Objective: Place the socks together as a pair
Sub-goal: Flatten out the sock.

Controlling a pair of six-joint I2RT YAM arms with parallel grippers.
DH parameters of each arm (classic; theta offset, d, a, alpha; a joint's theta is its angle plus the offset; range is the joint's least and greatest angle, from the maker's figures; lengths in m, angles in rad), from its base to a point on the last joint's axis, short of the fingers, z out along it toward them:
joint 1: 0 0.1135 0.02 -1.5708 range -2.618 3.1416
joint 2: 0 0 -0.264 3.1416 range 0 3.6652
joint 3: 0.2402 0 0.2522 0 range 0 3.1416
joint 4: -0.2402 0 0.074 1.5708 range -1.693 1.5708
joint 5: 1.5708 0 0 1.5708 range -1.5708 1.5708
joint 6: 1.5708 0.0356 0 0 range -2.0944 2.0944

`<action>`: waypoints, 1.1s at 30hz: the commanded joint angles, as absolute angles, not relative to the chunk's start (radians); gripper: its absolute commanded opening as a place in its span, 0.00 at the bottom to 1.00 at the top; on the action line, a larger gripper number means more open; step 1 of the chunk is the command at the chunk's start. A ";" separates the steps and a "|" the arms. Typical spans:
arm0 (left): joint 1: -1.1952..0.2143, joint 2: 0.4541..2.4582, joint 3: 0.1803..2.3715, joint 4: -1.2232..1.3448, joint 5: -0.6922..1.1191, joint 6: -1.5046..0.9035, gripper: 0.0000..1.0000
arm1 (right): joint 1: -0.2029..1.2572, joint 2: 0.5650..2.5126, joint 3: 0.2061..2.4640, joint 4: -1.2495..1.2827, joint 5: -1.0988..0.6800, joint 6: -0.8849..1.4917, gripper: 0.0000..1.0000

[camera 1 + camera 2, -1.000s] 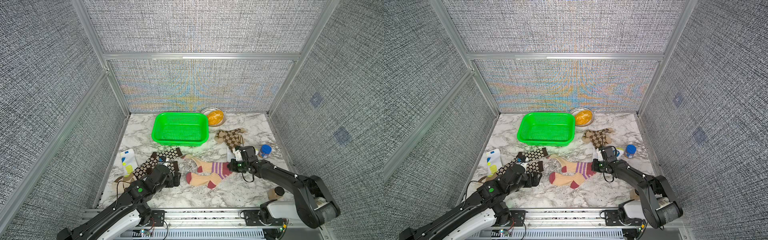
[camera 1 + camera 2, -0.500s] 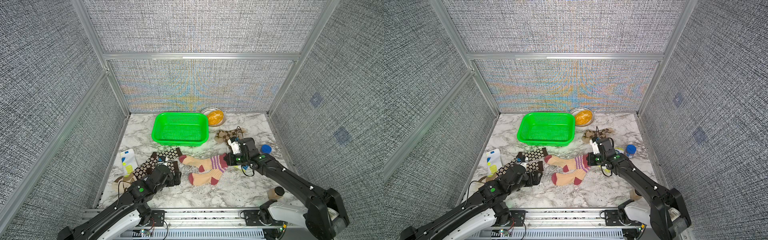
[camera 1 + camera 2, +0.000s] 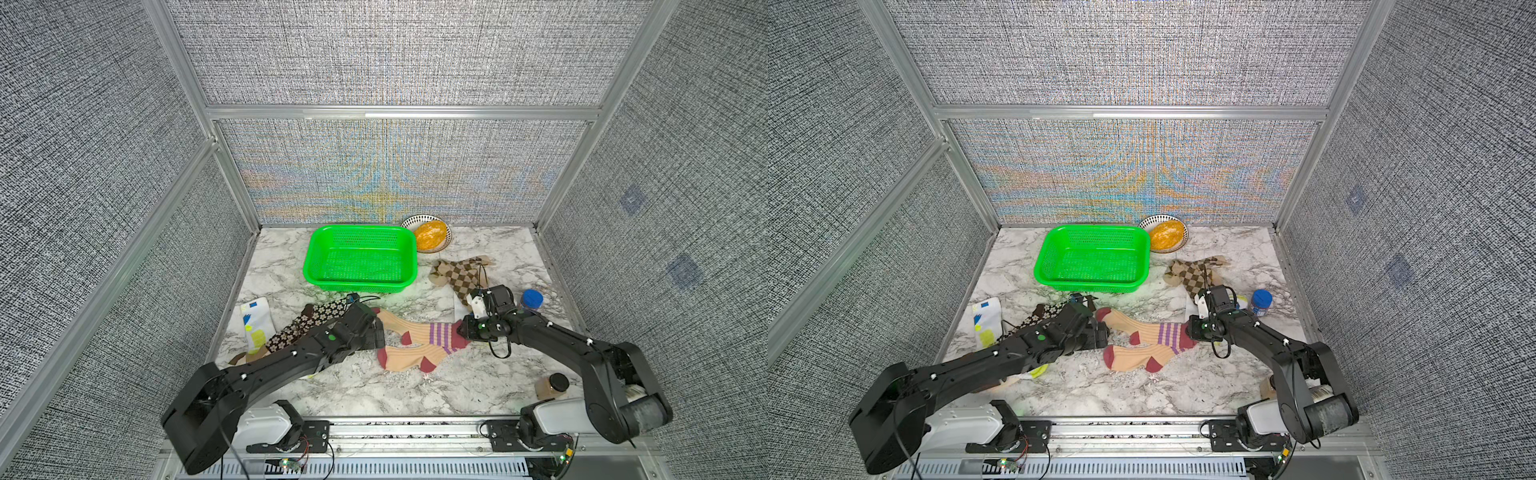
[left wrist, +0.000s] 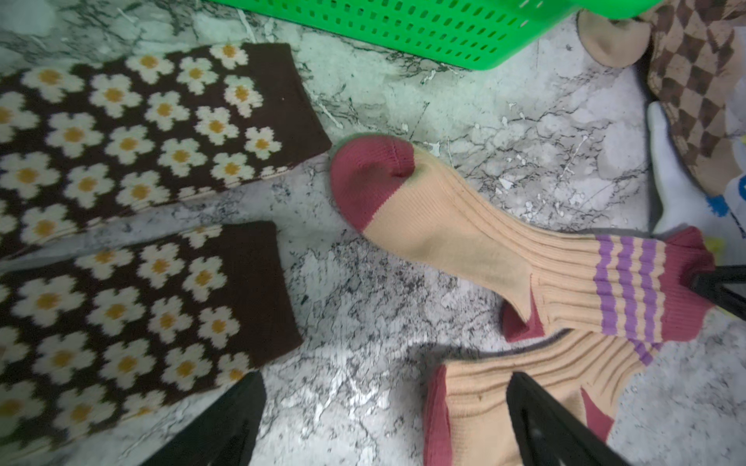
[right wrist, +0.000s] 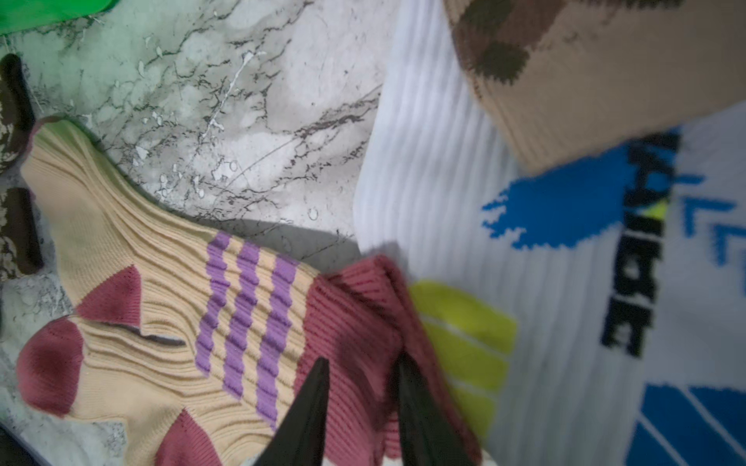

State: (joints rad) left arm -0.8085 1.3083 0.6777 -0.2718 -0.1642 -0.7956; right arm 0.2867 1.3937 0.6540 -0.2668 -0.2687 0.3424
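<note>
Two peach purple-striped socks lie side by side mid-table, one [image 3: 415,332] with its cuff overlapping the other [image 3: 409,357]. My right gripper [image 5: 361,363] is low at the upper sock's red cuff [image 5: 355,306]. Its jaws are slightly apart, with cuff fabric lying between them. My left gripper [image 4: 385,377] is wide open at the socks' toe end, over bare marble. One of its fingers [image 4: 533,403] hangs over the lower sock [image 4: 484,395]. Both grippers show in both top views, left [image 3: 1102,332] and right [image 3: 1190,328].
Two brown cream-flowered socks [image 4: 141,121] lie beside my left arm, with a white patched sock [image 3: 255,322] further left. Another white sock [image 5: 565,282] and tan check socks [image 3: 461,276] lie by my right gripper. Green basket [image 3: 361,259], bowl [image 3: 430,235], blue-lidded jar [image 3: 531,300] and brown jar [image 3: 552,385] stand around.
My right gripper is still at the upper peach sock's cuff, and its jaws have parted. The left arm moved over and lower, to the peach socks' toe end.
</note>
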 commanded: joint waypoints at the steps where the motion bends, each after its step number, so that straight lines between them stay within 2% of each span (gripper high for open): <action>1: -0.805 1.387 0.713 -0.231 -0.219 -0.819 0.93 | 0.282 1.380 0.655 -0.245 -0.273 0.343 0.38; 7: -0.802 1.556 0.795 -0.233 -0.287 -0.830 0.81 | 0.282 1.359 0.649 -0.238 -0.291 0.347 0.41; 14: -0.790 1.684 0.844 -0.178 -0.358 -0.866 0.74 | 0.282 1.342 0.620 -0.220 -0.311 0.350 0.42; 18: -0.790 1.735 0.874 -0.182 -0.381 -0.879 0.67 | 0.282 1.340 0.611 -0.219 -0.318 0.348 0.42; 22: -0.790 1.764 0.897 -0.178 -0.394 -0.882 0.53 | 0.282 1.331 0.603 -0.219 -0.320 0.347 0.42; 29: -0.791 1.782 0.908 -0.170 -0.370 -0.851 0.12 | 0.275 1.323 0.598 -0.213 -0.319 0.359 0.43; 30: -0.791 1.777 0.909 -0.171 -0.370 -0.844 0.08 | 0.275 1.322 0.597 -0.213 -0.320 0.360 0.43; 33: -0.797 1.754 0.907 -0.173 -0.360 -0.829 0.06 | 0.273 1.324 0.606 -0.222 -0.323 0.364 0.44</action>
State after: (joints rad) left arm -0.7918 1.7699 0.9062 -0.1589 -0.3748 -0.8577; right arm 0.2737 1.3235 0.6006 -0.2230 -0.3180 0.3573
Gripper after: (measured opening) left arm 0.064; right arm 0.437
